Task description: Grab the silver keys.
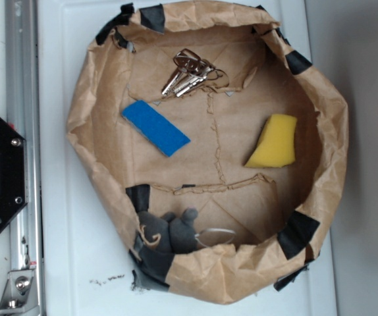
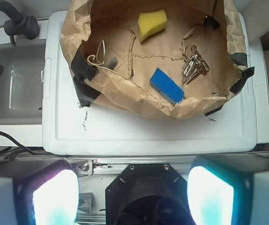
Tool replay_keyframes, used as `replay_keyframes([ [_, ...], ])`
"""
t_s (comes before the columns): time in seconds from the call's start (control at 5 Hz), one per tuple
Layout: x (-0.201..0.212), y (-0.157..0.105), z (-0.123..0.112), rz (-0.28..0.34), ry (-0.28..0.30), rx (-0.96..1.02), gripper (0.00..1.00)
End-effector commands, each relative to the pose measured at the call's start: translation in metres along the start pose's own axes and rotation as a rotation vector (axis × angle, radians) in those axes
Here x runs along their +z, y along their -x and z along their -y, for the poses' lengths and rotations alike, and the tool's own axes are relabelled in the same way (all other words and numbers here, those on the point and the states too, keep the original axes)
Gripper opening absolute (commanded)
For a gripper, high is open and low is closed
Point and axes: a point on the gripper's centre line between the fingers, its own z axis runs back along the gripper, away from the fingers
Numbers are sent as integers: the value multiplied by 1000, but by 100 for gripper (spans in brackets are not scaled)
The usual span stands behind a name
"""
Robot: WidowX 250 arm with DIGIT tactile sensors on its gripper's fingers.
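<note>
1. The silver keys [image 1: 190,72] lie fanned on the floor of a brown paper bowl [image 1: 93,168], near its far wall in the outside view and just beyond one end of the blue block [image 1: 155,127].
2. The hand [image 2: 133,197] hangs well back from the bowl, above the robot's base; its two fingers stand wide apart at the lower corners of the wrist view and hold nothing.
3. Likely troubles, as I judge them: the keys lie flat and thin on soft paper, so the fingers may skate over them or pinch the paper instead.
4. Coming in low, the hand could catch the crumpled rim and drag the whole bowl.
5. A sloppy aim could nudge the blue block; the yellow sponge [image 1: 273,141] and the grey plush toy [image 1: 171,230] sit well apart.
6. The bowl rests on a white tabletop [image 2: 148,131], patched with black tape [image 1: 297,232]. A grey sink [image 2: 17,84] stands beside it.
</note>
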Motion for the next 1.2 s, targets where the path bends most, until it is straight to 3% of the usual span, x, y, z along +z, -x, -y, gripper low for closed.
replay_keyframes([
  [0.0, 0, 0, 0, 0, 0, 0, 100],
  [0.2, -22, -21, -13, 50, -13, -75, 100],
  [0.4, -31, -35, -30, 76, 34, -151, 100],
  [0.6, -49, -52, -48, 70, -4, -188, 100],
  [1.0, -91, -79, -40, 48, -108, -223, 100],
])
